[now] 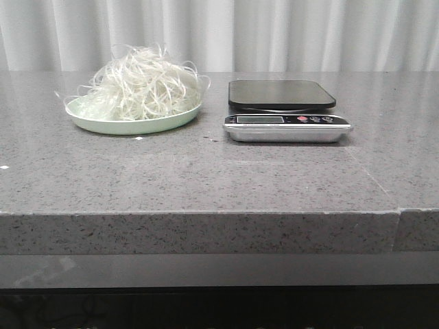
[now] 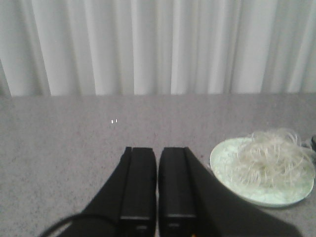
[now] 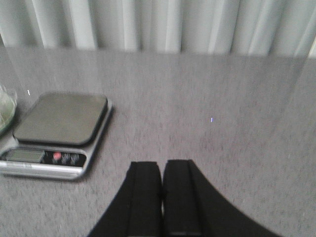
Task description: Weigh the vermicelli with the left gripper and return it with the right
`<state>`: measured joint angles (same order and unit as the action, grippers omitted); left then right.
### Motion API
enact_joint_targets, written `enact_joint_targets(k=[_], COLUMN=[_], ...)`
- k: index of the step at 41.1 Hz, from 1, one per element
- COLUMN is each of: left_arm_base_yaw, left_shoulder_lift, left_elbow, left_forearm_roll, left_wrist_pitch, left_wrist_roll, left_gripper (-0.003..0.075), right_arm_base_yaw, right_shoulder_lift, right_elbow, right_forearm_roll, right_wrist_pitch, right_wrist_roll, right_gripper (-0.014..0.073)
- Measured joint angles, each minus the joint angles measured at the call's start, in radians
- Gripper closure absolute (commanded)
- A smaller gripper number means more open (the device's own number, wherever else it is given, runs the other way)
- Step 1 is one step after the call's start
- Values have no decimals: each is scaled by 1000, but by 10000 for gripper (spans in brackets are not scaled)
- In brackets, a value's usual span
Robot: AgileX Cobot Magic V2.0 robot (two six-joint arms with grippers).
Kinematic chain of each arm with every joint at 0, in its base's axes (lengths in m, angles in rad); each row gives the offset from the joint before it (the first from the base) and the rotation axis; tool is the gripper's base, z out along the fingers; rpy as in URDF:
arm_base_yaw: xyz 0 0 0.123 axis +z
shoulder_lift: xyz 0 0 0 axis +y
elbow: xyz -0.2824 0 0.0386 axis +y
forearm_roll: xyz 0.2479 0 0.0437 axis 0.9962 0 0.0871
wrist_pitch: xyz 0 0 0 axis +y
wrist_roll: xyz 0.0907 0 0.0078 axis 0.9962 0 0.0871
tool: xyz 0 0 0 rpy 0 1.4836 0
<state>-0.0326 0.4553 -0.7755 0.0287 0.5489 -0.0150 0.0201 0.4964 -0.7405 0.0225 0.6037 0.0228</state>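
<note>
The vermicelli (image 1: 145,88) is a fluffy white-cream tangle heaped on a pale green plate (image 1: 103,123) at the back left of the grey table. It also shows in the left wrist view (image 2: 269,159), apart from my left gripper (image 2: 158,150), which is shut and empty over bare tabletop. A silver kitchen scale (image 1: 285,111) with a dark empty platform stands to the right of the plate. In the right wrist view the scale (image 3: 59,126) lies apart from my right gripper (image 3: 162,164), which is shut and empty. Neither gripper shows in the front view.
White curtains (image 1: 274,34) hang behind the table. The table's front edge (image 1: 206,214) runs across the front view, with a seam (image 1: 398,212) near its right end. The plate's rim shows at the edge of the right wrist view (image 3: 6,111).
</note>
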Motion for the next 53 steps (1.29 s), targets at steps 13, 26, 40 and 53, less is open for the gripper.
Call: enact_joint_targets(k=[13,26,40,53], left_arm_base_yaw=[0,0,-21,-237], left_shoulder_lift=[138,238,340,562], left_elbow=[0,0,-2,-79], left_forearm_roll=[0,0,-69,-104], left_wrist_pitch=[104,120,73,-41], left_wrist_roll=[0,0,61,105], left_gripper=[575,479,195,195], right_arm_base_yaw=[0,0,0,0], right_shoulder_lift=[116,178,178,178], right_elbow=[73,92,92,92], right_forearm_roll=[0,0,0,0], right_wrist_pitch=[14,14,-5,-7], right_wrist_roll=[0,0,0,0], right_gripper=[426,228,6,6])
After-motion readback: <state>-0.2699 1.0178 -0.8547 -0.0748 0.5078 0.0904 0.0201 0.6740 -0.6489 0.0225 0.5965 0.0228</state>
